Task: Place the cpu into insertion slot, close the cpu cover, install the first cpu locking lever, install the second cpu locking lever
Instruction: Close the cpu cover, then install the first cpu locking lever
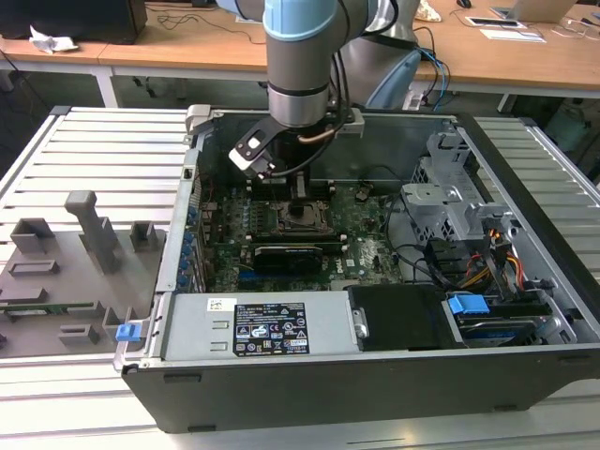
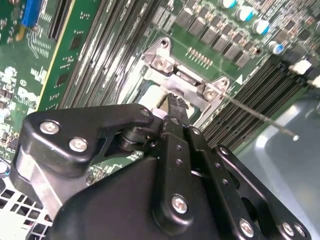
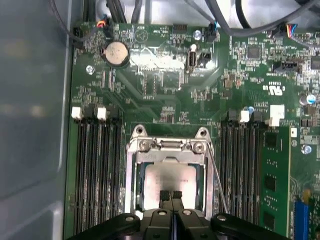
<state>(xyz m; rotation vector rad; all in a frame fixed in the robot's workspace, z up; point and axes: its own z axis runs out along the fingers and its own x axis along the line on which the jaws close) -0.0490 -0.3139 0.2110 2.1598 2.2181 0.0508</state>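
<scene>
Black two-fingered gripper [image 3: 170,195] right up front in both wrist views, tips pinched together with nothing seen between them. They're poised at the edge of the small flat silver-grey cpu [image 3: 172,177]; touching or just above, I cannot tell. That chip lies in the square dark insertion slot [image 1: 305,216], mid-board, just beyond the long black graphics card [image 1: 291,255]. The thin silver metal cpu cover [image 3: 132,175] looks folded down around it, its window framing the top. So placing and covering look done, and I'd call the first locking lever the step in hand. A thin wire lever [image 3: 217,180] angles free beside the socket, over the black memory slots [image 3: 240,170]. Latching it would call for a fine catch on that rod.
</scene>
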